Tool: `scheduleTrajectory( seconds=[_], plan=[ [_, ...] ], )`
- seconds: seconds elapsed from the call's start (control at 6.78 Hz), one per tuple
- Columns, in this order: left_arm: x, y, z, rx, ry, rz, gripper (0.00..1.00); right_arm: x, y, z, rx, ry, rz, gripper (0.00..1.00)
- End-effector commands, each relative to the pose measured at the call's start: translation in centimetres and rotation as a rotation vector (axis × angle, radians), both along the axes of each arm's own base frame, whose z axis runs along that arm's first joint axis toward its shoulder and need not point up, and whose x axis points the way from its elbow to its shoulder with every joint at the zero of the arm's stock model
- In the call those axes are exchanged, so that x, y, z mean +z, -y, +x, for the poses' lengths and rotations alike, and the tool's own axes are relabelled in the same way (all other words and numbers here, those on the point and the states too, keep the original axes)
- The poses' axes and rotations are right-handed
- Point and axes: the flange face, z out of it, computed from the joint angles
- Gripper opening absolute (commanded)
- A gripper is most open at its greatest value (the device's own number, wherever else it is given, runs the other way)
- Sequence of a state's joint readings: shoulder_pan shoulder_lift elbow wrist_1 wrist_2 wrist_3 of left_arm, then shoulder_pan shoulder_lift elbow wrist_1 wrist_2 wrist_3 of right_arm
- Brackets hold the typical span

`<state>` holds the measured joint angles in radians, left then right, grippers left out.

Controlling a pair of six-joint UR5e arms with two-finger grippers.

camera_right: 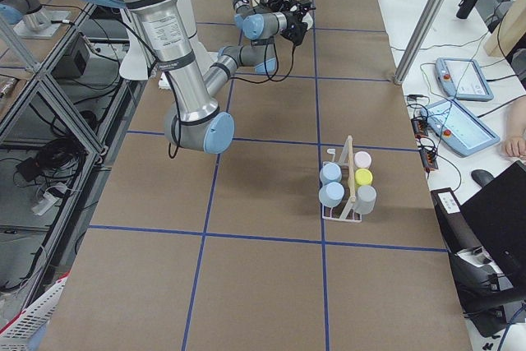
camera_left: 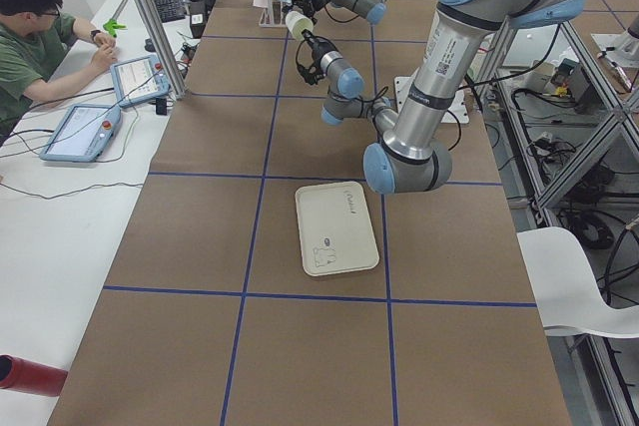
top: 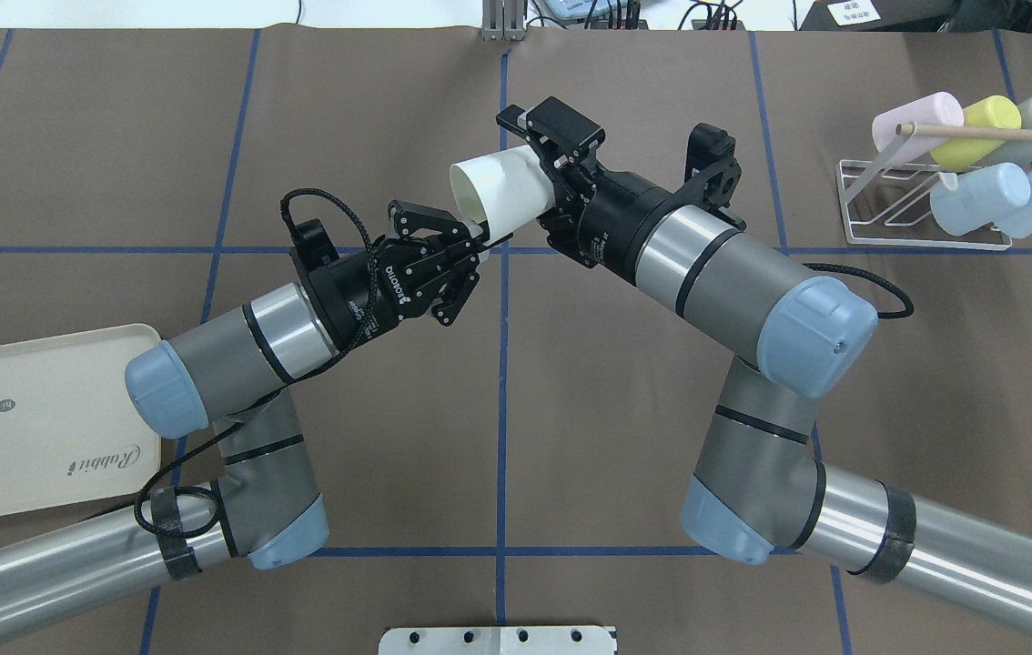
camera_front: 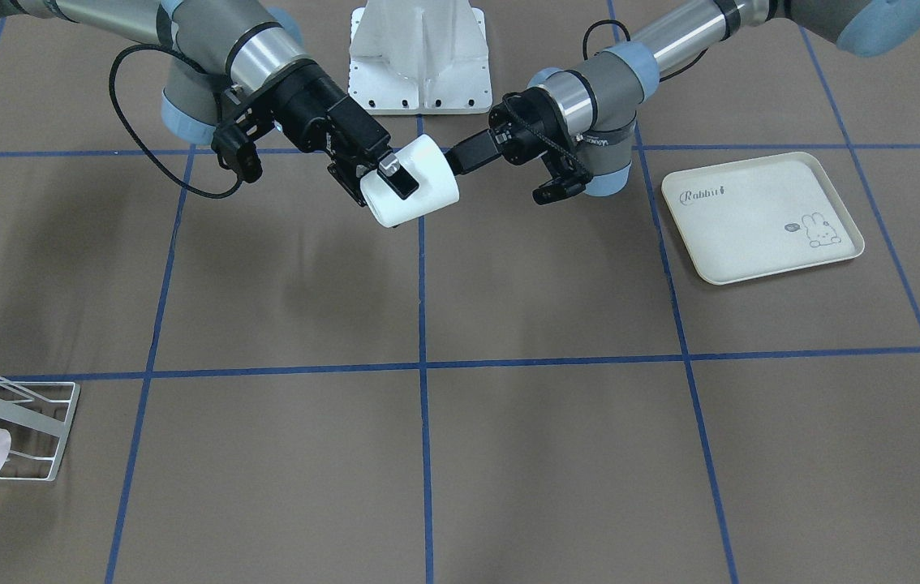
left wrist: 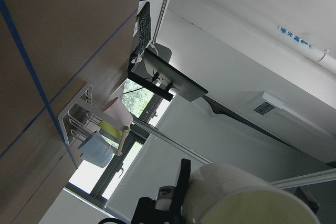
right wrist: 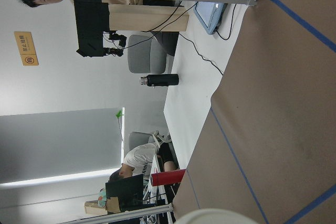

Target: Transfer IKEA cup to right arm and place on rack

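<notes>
While the left gripper (top: 478,238), jaws together on the rim, holds the white cup (top: 489,186) above the middle of the table (top: 407,428), the right gripper (top: 530,168) has jaws open around its body. The left jaws should probably open only when the right gripper's hold is firm; the rack (top: 848,205) stands far right.

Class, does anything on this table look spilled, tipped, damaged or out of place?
Nothing stands out. The white cup hangs intact between the left gripper and right gripper, the rack stands upright holding its cups, and the tray lies flat.
</notes>
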<state>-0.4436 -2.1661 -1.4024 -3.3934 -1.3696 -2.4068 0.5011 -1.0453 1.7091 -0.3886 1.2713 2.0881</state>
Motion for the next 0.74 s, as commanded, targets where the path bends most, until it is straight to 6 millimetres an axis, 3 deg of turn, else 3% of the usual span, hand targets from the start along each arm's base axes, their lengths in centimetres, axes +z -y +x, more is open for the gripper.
scheduleTrajectory(
  seconds=[0.0,0.15,0.59],
  plan=[
    [-0.6,-0.2,0.1,0.002,-0.009,0.004,0.42,0.0,0.1,0.1,0.000,0.006,-0.004,0.04],
    [-0.7,-0.1,0.0,-0.002,-0.008,0.002,0.98,0.0,0.2,0.2,0.002,0.007,-0.005,0.00],
    [-0.1,0.5,-0.6,-0.062,0.039,0.047,1.00,1.1,2.6,2.1,0.053,0.001,-0.001,0.00]
  ],
)
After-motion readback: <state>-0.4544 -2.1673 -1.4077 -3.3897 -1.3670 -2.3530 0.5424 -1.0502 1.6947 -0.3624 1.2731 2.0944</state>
